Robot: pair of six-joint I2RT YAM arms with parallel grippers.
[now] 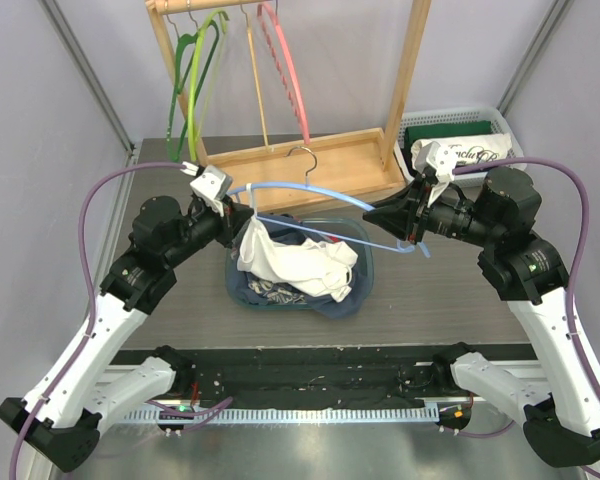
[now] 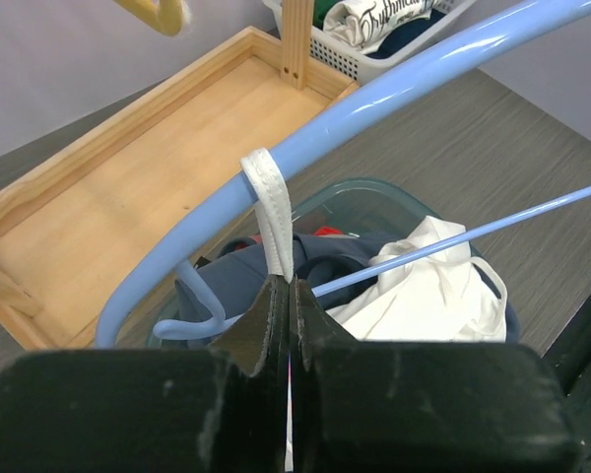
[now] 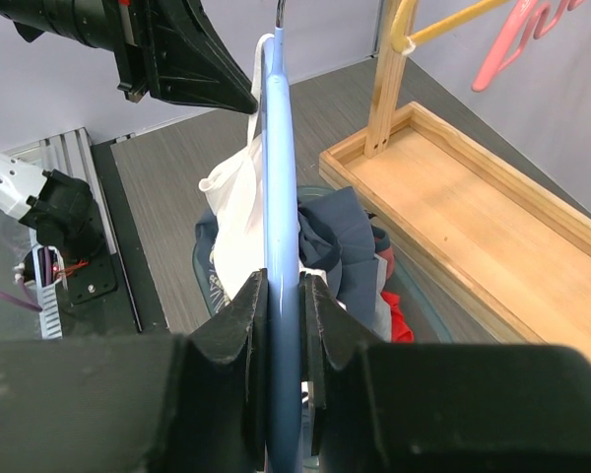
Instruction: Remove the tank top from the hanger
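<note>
While the left gripper [image 2: 284,288] pinches tight on the white fabric strap [image 2: 273,202] of the white tank top [image 1: 298,263], that strap loops over the light blue plastic hanger [image 2: 404,79]. The right gripper [image 3: 284,286] is clamped on the hanger's far arm, its fingers [image 3: 231,325] pressing both sides. The tank top's body droops from the hanger onto clothes in the translucent blue bin [image 1: 364,285].

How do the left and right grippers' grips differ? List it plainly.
The left gripper is pinched fully shut on the thin white strap of the tank top. The right gripper clamps the thicker blue hanger. The left holds soft fabric near one end of the hanger, and the right holds rigid plastic near the other. Both are shut.
</note>
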